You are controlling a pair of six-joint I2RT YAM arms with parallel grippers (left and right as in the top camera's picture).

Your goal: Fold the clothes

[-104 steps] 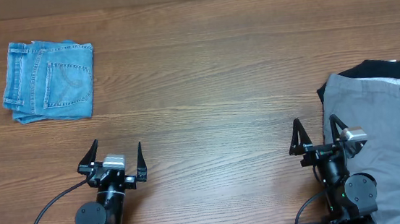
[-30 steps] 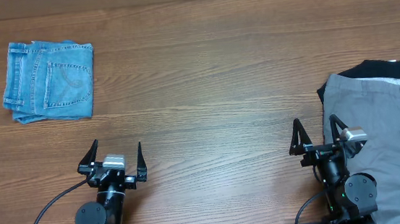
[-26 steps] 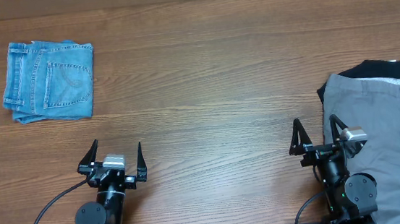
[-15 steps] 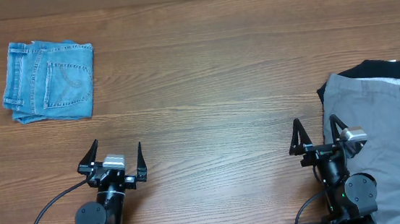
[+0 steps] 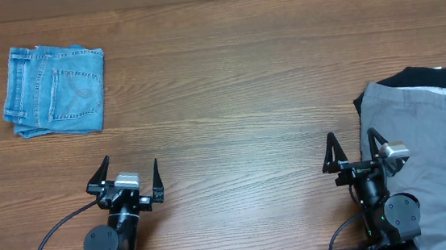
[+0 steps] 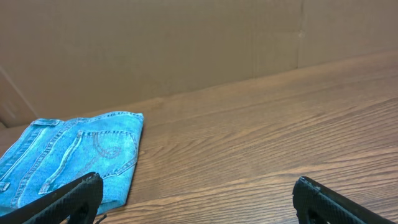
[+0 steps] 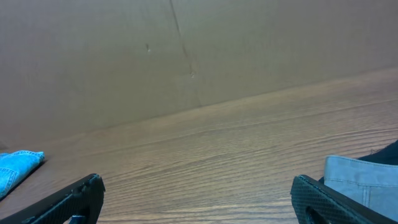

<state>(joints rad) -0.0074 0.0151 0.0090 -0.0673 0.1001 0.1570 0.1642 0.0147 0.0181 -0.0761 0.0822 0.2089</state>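
The grey clothes [image 5: 436,155] lie spread at the table's right edge, buttoned waistband toward the back; a corner of them [image 7: 357,177] shows low right in the right wrist view. My right gripper [image 5: 352,151] stands open beside their left edge, its right fingertip at the cloth's border, nothing between its fingers. Far over at the front left, my left gripper [image 5: 127,175] is open over bare wood, holding nothing.
Folded light-blue jeans [image 5: 55,89] rest at the back left, also seen in the left wrist view [image 6: 68,158]. A black garment [image 5: 437,75] lies under the grey cloth's far edge. A cardboard wall [image 6: 186,43] backs the wooden table [image 5: 229,100].
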